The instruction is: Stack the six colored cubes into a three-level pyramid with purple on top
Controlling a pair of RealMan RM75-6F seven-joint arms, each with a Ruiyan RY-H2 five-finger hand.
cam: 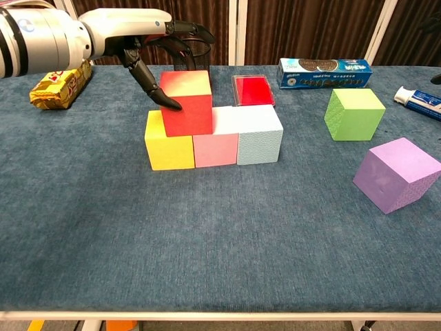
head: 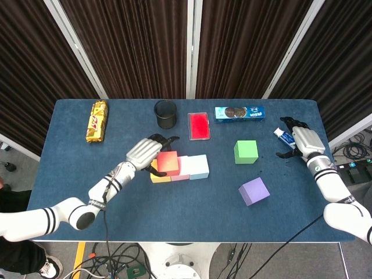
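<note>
We see the dark fingertips (cam: 170, 104) of the left hand (cam: 131, 31) spread around the red cube (cam: 187, 102): the thumb tip touches the cube's front face, and the other fingers arch over and behind its top edge. Whether those rear fingers press on the cube we cannot tell. The red cube sits on the second level, resting across the yellow cube (cam: 167, 146) and the pink cube (cam: 214, 146). Those two stand in a row with the light blue cube (cam: 259, 134), all three touching side by side on the blue table (cam: 207, 248).

From above we find the same hand (head: 144, 152) reaching in from the lower left, covering the left side of the red cube (head: 168, 162).

The green cube (cam: 354, 113) stands alone, well to the right of the row, and the purple cube (cam: 395, 173) lies nearer the front edge, turned at an angle, apart from everything.

Over at the far right edge the right hand (head: 301, 140) hovers above the table with its fingers loosely apart, holding nothing; a toothpaste tube (head: 283, 135) lies just beside it.

Along the back we note a snack bar (head: 97, 120) in a yellow wrapper, a black cup (head: 165, 113), a red box (head: 199, 125) and a blue cookie package (head: 239, 113).
</note>
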